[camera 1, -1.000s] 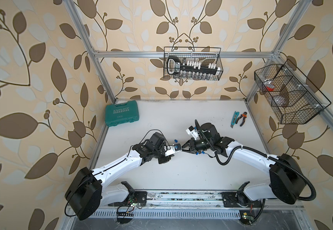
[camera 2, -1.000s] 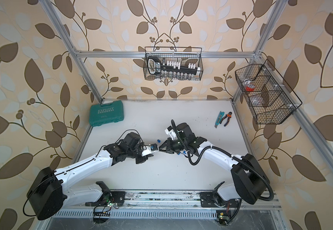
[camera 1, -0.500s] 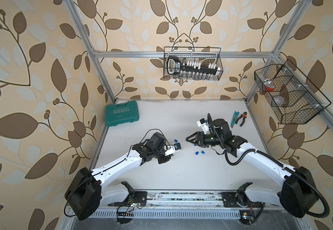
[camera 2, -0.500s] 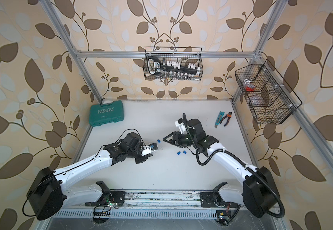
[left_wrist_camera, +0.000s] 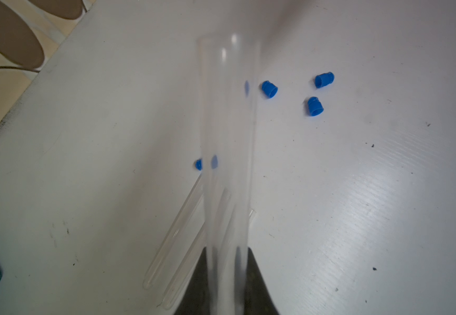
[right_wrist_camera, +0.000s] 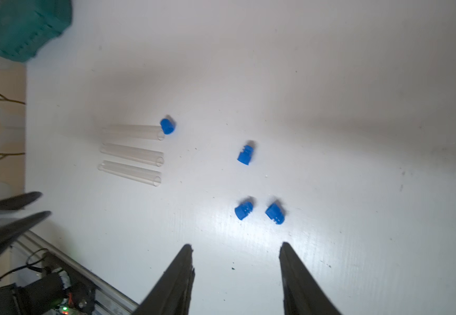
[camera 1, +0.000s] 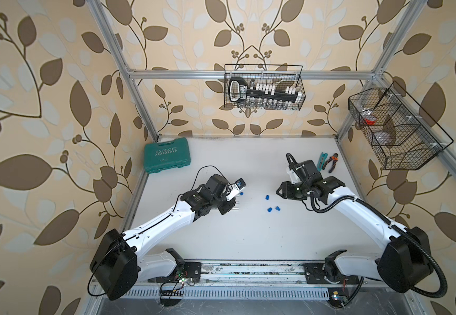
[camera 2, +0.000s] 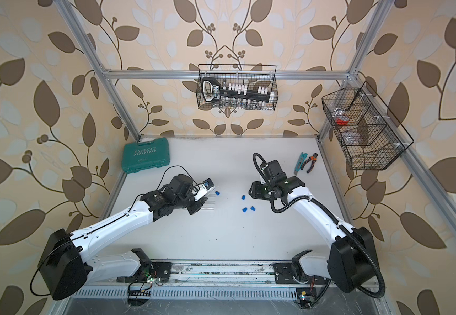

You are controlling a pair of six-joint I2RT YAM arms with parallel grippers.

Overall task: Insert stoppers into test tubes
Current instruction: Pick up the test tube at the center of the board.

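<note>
The left tool (left_wrist_camera: 226, 255) is clenching a clear, blurry test tube (left_wrist_camera: 228, 122) that is partly hiding one blue stopper (left_wrist_camera: 198, 164); three more tubes (right_wrist_camera: 131, 154) are lying on the white surface (right_wrist_camera: 330, 109). The right tool (right_wrist_camera: 235, 244) is hanging released and empty near three ribbed stoppers (right_wrist_camera: 244, 155), and the green case (camera 1: 167, 154) is showing "EXPLOIT".

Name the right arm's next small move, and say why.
Probably lower the right gripper onto the nearest stopper and close. Its jaws stand open and empty, all four stoppers lie loose on the table, and the left gripper holds a test tube with nothing in its mouth.
</note>
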